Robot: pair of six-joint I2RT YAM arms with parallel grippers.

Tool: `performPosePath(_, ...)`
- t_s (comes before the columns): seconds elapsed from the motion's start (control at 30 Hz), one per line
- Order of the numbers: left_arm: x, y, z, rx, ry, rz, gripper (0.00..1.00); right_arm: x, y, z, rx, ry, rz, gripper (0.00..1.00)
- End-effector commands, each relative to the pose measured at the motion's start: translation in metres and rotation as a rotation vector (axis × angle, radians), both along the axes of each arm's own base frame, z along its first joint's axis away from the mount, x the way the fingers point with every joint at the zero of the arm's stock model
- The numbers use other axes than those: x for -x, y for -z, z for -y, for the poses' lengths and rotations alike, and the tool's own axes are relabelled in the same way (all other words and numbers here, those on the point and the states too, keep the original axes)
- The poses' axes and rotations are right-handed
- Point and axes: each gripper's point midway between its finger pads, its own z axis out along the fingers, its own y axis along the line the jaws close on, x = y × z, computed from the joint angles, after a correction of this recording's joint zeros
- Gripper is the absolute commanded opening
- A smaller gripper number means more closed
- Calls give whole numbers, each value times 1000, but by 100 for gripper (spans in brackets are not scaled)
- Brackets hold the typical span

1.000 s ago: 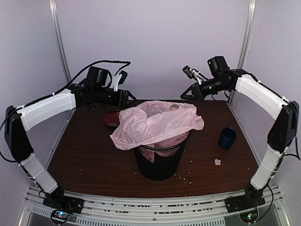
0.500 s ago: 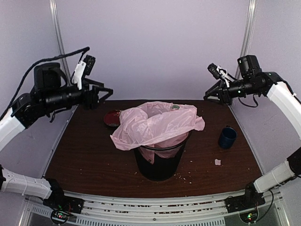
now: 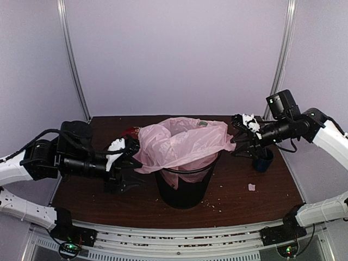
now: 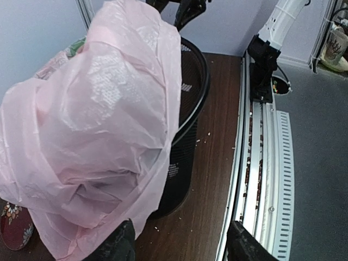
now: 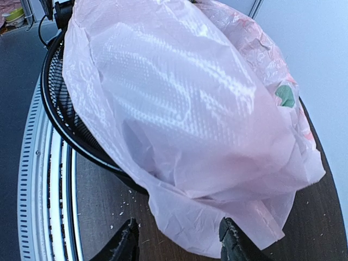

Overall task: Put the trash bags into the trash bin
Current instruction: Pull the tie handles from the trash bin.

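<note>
The trash bags are one crinkly pale-pink bag (image 3: 182, 142) draped over the mouth of the trash bin (image 3: 185, 190), a black wire-mesh basket, with its edges hanging outside on both sides. My left gripper (image 3: 132, 163) hovers at the bin's left side, open. In the left wrist view the bag (image 4: 98, 136) and bin (image 4: 187, 125) lie ahead of the left gripper (image 4: 182, 247), which holds nothing. My right gripper (image 3: 237, 138) is at the bag's right edge, open. In the right wrist view the bag's hanging edge (image 5: 217, 217) droops just ahead of the right gripper (image 5: 179, 242).
A dark-blue mug (image 3: 263, 160) stands right of the bin, partly behind the right gripper. A red patterned dish (image 3: 129, 133) lies behind the left gripper and shows as the dish (image 4: 13, 231) in the left wrist view. A small paper scrap (image 3: 252, 187) and crumbs lie on the brown table (image 3: 239, 201).
Both arms have come forward from the back to the two sides of the bin. The right gripper's jaws have spread wider. The bag has not moved.
</note>
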Motion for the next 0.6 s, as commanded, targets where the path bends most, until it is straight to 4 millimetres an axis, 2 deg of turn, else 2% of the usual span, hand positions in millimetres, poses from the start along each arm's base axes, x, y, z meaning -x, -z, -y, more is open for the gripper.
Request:
performPosePath(0.0, -19, 10, 14, -46, -70, 121, 59, -16, -2, -18, 1, 14, 100, 50)
performPosePath(0.07, -28, 15, 18, -57, -105, 164, 57, -15, 5, -25, 17, -6, 104, 42)
performPosePath(0.13, -36, 19, 20, -54, -138, 195, 52, -10, 13, -30, 35, -29, 109, 27)
performPosePath(0.17, -39, 23, 22, -53, -148, 204, 46, -7, 15, -31, 37, -35, 117, 16)
performPosePath(0.27, -41, 38, 26, -61, -154, 203, 29, 5, 25, -33, 31, -44, 147, 1)
performPosePath(0.4, -43, 61, 30, -96, -177, 180, 2, 18, 31, -31, 12, -35, 209, 0)
performPosePath(0.57, -49, 90, 35, -162, -228, 152, 0, 29, 37, -27, -6, -44, 261, 0)
